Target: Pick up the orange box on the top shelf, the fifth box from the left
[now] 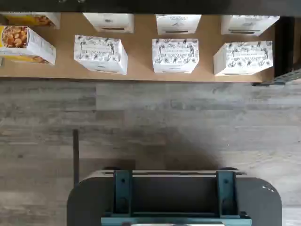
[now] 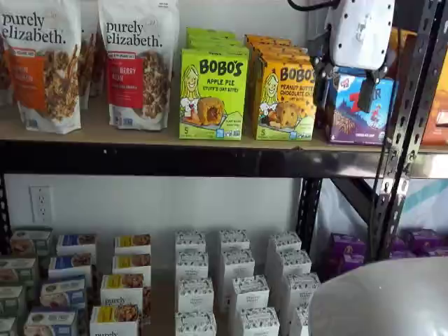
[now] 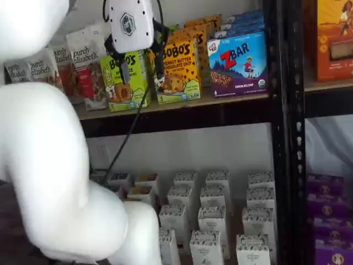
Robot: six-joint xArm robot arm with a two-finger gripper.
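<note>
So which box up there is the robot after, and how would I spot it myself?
Look along the top shelf, the tan board on the black steel frame. Past the granola bags stand two Bobo's boxes side by side. The orange box is the orange-yellow Peanut Butter Chocolate Chip one, between the lime-green Apple Pie box and the blue ZBar box.

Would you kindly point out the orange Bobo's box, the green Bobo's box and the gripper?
orange box (image 2: 287,98): shelf view, front face.
green box (image 2: 212,94): shelf view, front face.
gripper (image 3: 140,67): shelf view, between the fingertips.

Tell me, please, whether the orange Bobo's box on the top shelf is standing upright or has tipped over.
Upright. In both shelf views the orange box stands on its base on the top shelf, front face outward, beside the green Bobo's box.
</note>
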